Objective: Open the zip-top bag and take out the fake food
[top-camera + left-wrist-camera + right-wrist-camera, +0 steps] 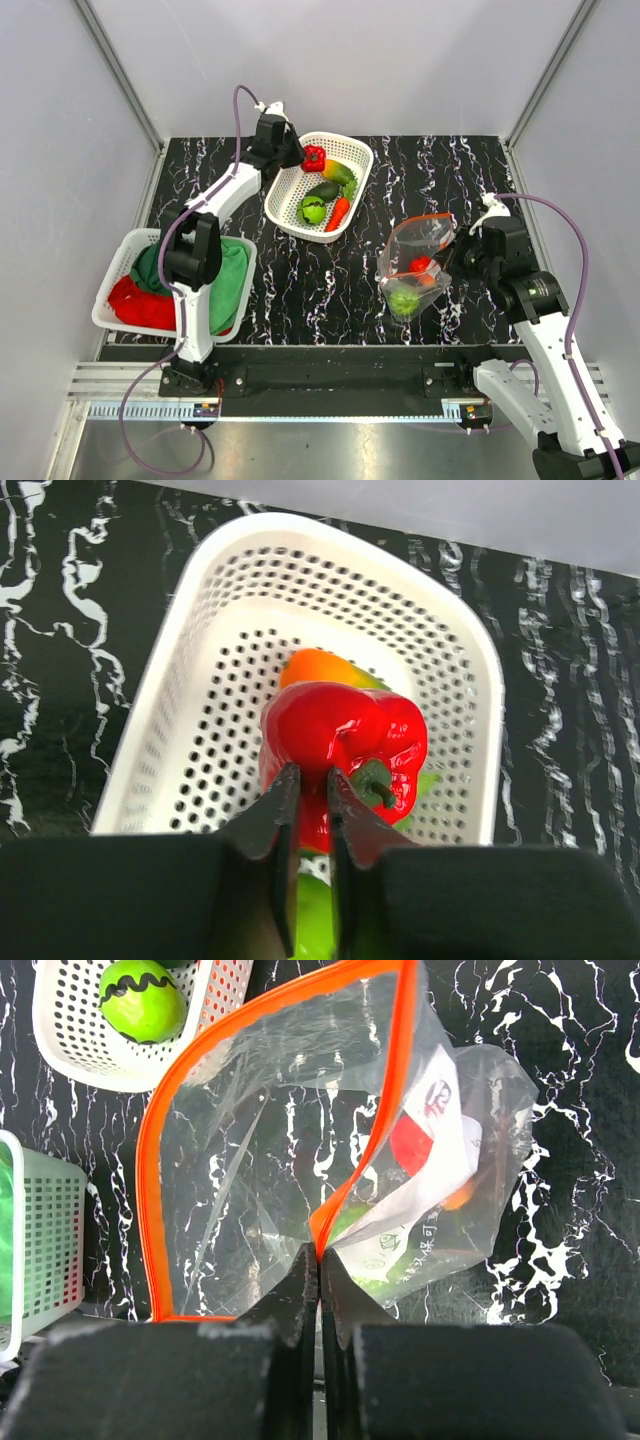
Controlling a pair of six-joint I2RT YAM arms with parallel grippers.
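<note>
The clear zip-top bag (415, 262) with its orange zip strip (165, 1130) stands open on the table, mouth gaping. My right gripper (319, 1256) is shut on the strip's edge. Red and green fake food pieces (412, 283) lie inside the bag; they also show in the right wrist view (410, 1145). My left gripper (309, 776) is opening and letting go of a red pepper (340, 745) over the white mesh basket (200, 680) at the back. In the top view the pepper (314, 157) is at the basket's far rim. Several other fake food pieces (326, 196) lie in that basket.
A second white mesh basket (112, 272) with green and red folded cloths (225, 275) stands at the near left by the left arm's base. Grey walls enclose the black marbled table (310, 280) on three sides.
</note>
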